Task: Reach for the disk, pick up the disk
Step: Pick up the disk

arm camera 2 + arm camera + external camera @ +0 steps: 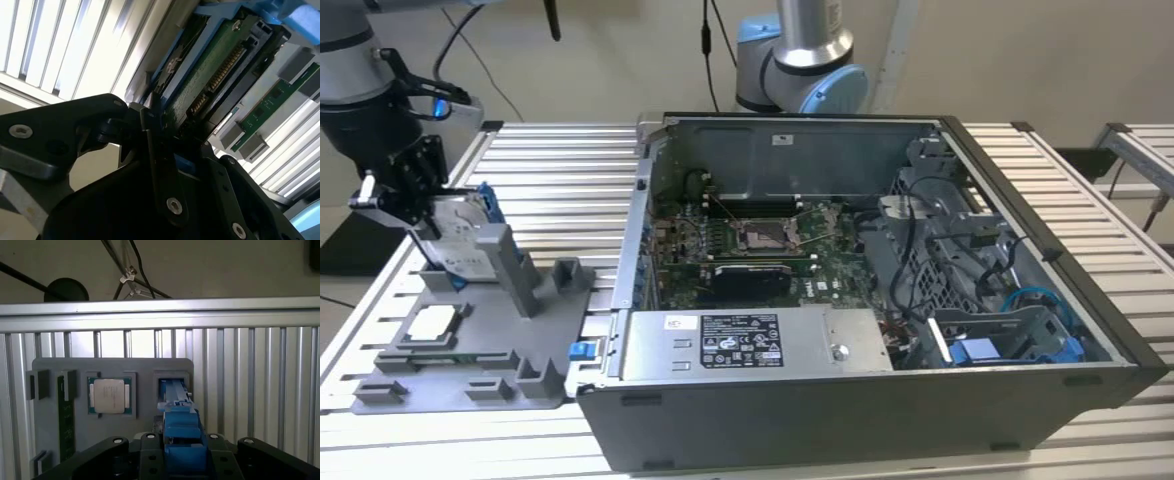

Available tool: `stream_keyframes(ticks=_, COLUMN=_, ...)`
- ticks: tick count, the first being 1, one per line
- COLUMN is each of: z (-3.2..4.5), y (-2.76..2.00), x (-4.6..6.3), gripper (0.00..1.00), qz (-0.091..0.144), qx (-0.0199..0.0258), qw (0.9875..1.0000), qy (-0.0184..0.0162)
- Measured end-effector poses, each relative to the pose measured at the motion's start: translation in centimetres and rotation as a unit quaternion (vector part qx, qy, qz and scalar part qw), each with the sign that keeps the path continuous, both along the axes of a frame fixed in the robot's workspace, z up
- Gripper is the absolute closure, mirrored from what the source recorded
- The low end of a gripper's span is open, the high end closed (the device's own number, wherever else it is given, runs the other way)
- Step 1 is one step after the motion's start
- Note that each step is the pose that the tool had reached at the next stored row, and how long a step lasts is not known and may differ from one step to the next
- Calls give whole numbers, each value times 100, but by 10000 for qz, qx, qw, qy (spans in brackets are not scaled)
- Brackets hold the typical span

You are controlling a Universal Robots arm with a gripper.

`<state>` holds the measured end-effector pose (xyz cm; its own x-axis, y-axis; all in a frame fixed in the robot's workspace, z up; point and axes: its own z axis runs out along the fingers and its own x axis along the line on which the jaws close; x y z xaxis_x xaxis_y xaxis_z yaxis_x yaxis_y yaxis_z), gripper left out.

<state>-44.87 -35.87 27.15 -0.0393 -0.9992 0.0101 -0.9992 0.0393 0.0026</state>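
The disk (458, 222) is a silver-grey drive in a bright blue bracket. It stands on edge at the far end of the grey fixture plate (480, 345), at the exterior view's left. My gripper (416, 205) is down over it, with a finger on each side. In the first wrist view the blue bracket (182, 425) sits between the black fingers (150, 445), above the fixture's slot (172, 385). The second wrist view shows the disk's green circuit-board face (210, 70) with a finger (152, 135) pressed against the blue frame. The gripper looks shut on the disk.
A square silver chip (109, 395) and a green memory stick (62, 415) lie in the fixture's other pockets. Grey posts (507, 265) stand up from the plate. The open computer case (854, 300) stands just beside the plate, towards the exterior view's right. Behind the case rises a second arm's base (801, 60).
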Motion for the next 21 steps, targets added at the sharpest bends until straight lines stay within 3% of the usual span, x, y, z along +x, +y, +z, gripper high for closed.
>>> stream_keyframes(ticks=21, z=225, y=0, x=0, gripper=100, qz=0, qx=0, qw=10000, qy=0)
